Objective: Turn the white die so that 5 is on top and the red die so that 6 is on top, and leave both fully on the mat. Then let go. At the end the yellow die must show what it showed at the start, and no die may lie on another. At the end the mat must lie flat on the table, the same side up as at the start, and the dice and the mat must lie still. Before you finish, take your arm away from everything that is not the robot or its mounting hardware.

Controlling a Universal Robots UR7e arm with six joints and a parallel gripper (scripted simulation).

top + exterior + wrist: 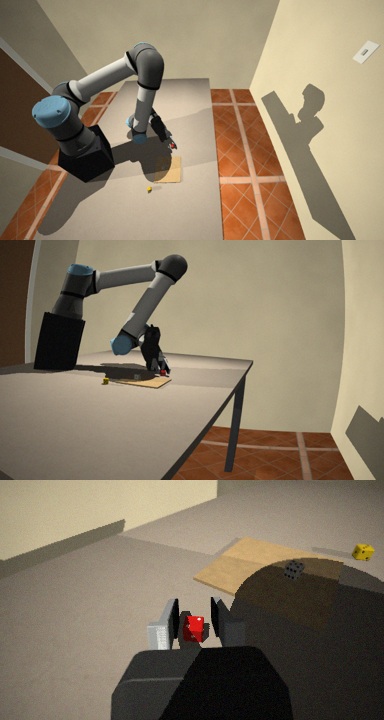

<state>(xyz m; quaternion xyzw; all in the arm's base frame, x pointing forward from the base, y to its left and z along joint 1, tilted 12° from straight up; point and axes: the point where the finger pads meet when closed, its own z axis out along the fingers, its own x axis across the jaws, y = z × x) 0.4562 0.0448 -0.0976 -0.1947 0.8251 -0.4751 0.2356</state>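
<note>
The red die (193, 629) lies on the bare table between my gripper's (194, 617) open fingers, with a gap on each side. It also shows in the top view (172, 145) and the exterior view (162, 372), just off the mat's far edge. The tan mat (167, 169) lies flat on the table. The white die (294, 569) (137, 376) sits on the mat in the arm's shadow. The yellow die (148, 188) lies on the table off the mat, also seen in the wrist view (363, 552).
The arm's black base (84, 158) stands at the table's left side. The table's right edge (216, 147) runs close to the mat, with tiled floor below.
</note>
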